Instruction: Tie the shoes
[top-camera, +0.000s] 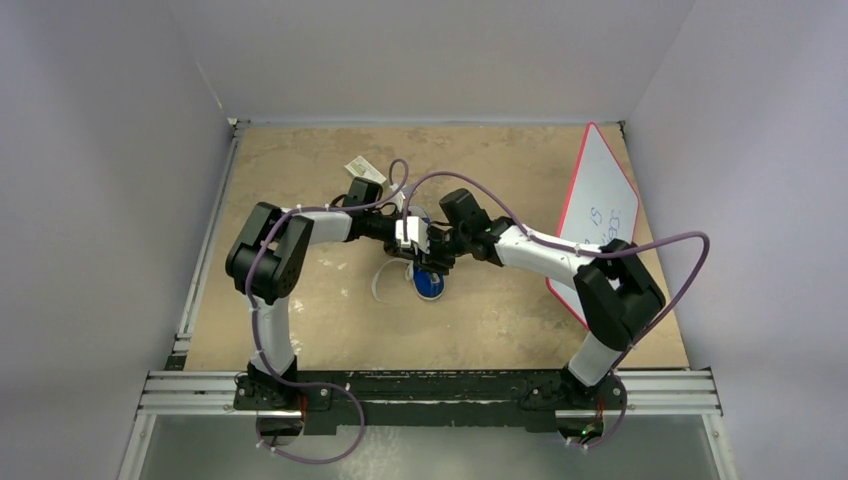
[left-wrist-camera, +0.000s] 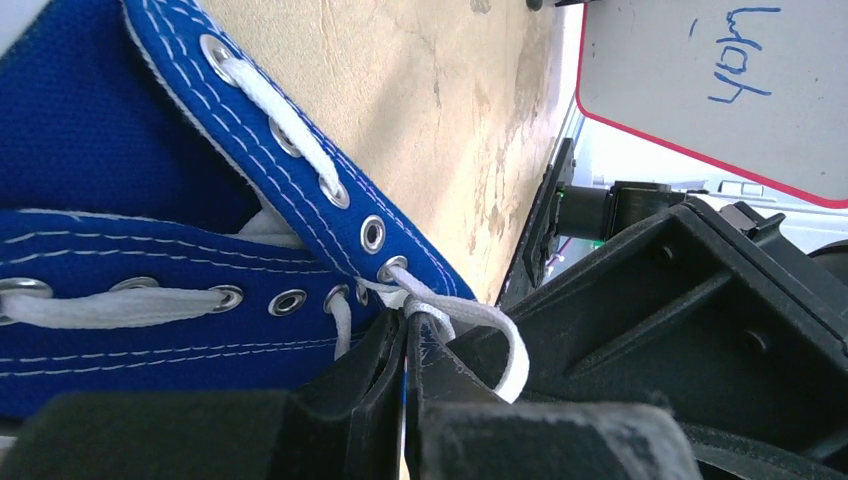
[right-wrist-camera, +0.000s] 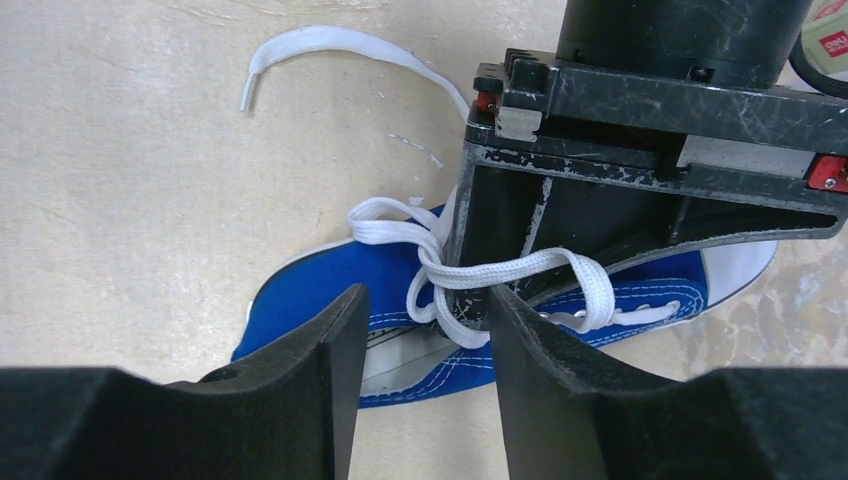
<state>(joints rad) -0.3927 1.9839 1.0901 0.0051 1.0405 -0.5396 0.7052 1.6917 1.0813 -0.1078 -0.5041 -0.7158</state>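
Note:
The small blue sneaker (top-camera: 430, 284) with white sole lies at the table's middle, under both grippers. In the left wrist view its blue eyelet flaps (left-wrist-camera: 120, 260) fill the left side. My left gripper (left-wrist-camera: 405, 330) is shut, with a white lace (left-wrist-camera: 470, 315) pinched at its tips and looped over one finger. In the right wrist view the shoe (right-wrist-camera: 330, 275) stands on its sole. My right gripper (right-wrist-camera: 425, 300) is open, its fingers (right-wrist-camera: 330, 340) on either side of the lace loops (right-wrist-camera: 520, 268) that wrap round the left gripper's black body (right-wrist-camera: 600, 170).
A white board with a red edge (top-camera: 600, 215) leans at the right; it also shows in the left wrist view (left-wrist-camera: 700, 70). A small white box (top-camera: 358, 166) lies behind the arms. One free lace end (right-wrist-camera: 320, 40) trails on the table. Grey walls enclose three sides.

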